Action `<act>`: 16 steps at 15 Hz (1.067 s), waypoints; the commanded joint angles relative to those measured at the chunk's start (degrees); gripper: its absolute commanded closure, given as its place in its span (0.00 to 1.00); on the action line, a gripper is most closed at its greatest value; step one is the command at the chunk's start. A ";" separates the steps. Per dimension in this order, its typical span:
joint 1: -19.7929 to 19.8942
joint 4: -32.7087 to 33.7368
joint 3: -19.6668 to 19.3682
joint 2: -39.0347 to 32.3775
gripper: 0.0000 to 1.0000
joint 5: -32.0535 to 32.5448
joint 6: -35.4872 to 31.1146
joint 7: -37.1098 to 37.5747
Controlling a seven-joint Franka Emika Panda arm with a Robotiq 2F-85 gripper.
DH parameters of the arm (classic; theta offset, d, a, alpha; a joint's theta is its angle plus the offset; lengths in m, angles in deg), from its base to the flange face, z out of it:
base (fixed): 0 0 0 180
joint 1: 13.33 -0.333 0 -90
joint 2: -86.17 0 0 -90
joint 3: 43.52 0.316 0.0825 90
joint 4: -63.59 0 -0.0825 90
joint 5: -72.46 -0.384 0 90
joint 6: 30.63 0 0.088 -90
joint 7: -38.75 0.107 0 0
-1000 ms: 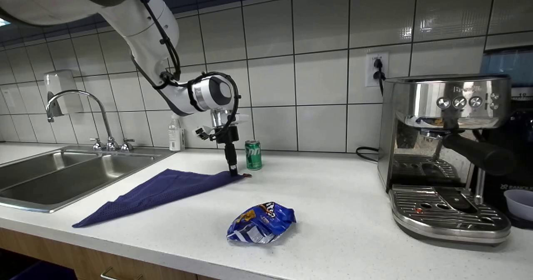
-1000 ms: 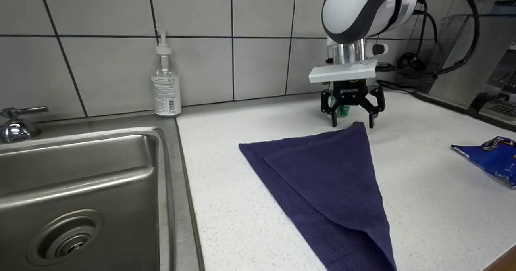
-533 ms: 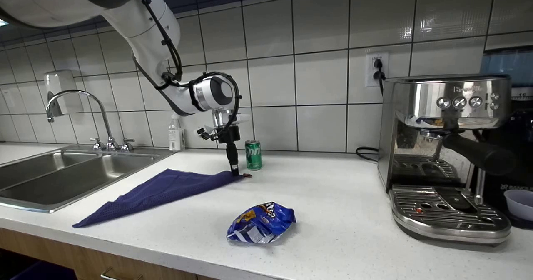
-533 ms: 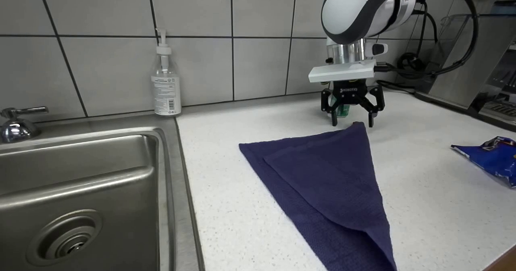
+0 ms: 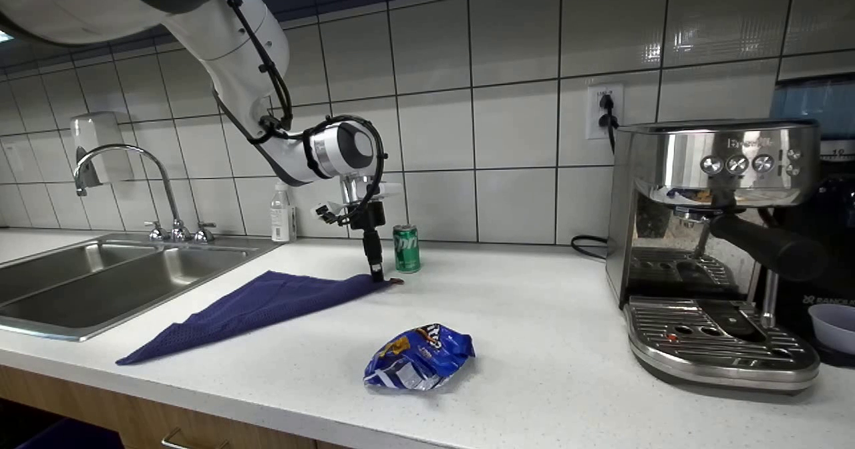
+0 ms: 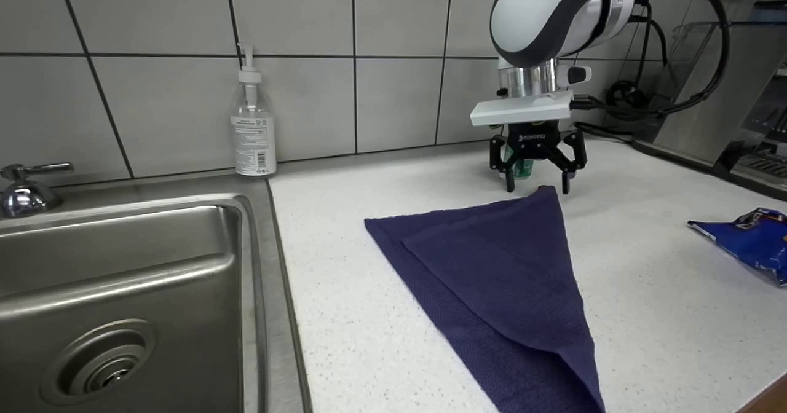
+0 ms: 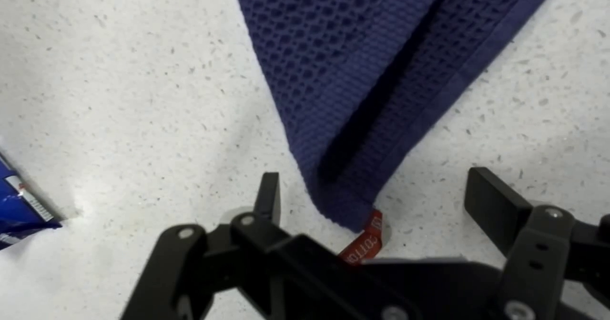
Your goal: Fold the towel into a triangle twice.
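1. towel [image 6: 504, 278]. plain navy cloth, flat on the white counter [image 5: 534, 302] as a long, rough triangle; the upper flap stops short of the lower layer and leaves a margin showing. in an exterior view, taking the gripper [image 6: 538, 185] as centre, it runs out toward eight o'clock. judged: one fold laid, the second not yet made; the loose overlap is probably tolerable for a cloth this soft.

2. gripper. upright, pointing down, its fingers [image 7: 495, 205] spread wide; nothing in hold. in the wrist view they stand at nine and three o'clock of the towel's narrow corner, bare counter showing on both sides, the nine o'clock finger nearer. likely reason: a broad straddle lets the cloth bunch as they close, and the low stance suits a thing with so little height to pinch. whether the tips touch the counter cannot be told.

3. red label. small tag [image 7: 367, 244] at the corner, toward five o'clock of it. no use to the fold, though it marks the corner well.

4. gap between layers. dark, running toward one o'clock in the wrist view. judged: the pinch should take both layers; catching only one could undo the present fold.

5. green can [image 5: 406, 250]. upright, between one and two o'clock of the gripper, near enough to call for care.

6. snack packet [image 5: 419, 359]. crumpled, five o'clock, apart from the towel; seemingly incidental.

7. coffee machine [image 5: 721, 168]. three o'clock, well apart.
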 commanded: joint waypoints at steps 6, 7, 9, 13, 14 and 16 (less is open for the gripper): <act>-0.18 -3.74 -0.05 3.11 0.00 0.60 -1.26 -0.68; 0.03 -4.37 0.10 3.93 0.00 0.42 -1.03 -1.33; -0.03 -1.22 0.03 0.95 0.00 0.20 -0.16 -0.58; 0.02 -2.75 0.09 2.59 0.00 0.25 -0.17 -1.38; 0.03 -2.88 0.09 2.70 0.00 0.25 -0.17 -1.41; 0.03 -3.06 0.10 2.78 0.00 0.25 -0.17 -1.42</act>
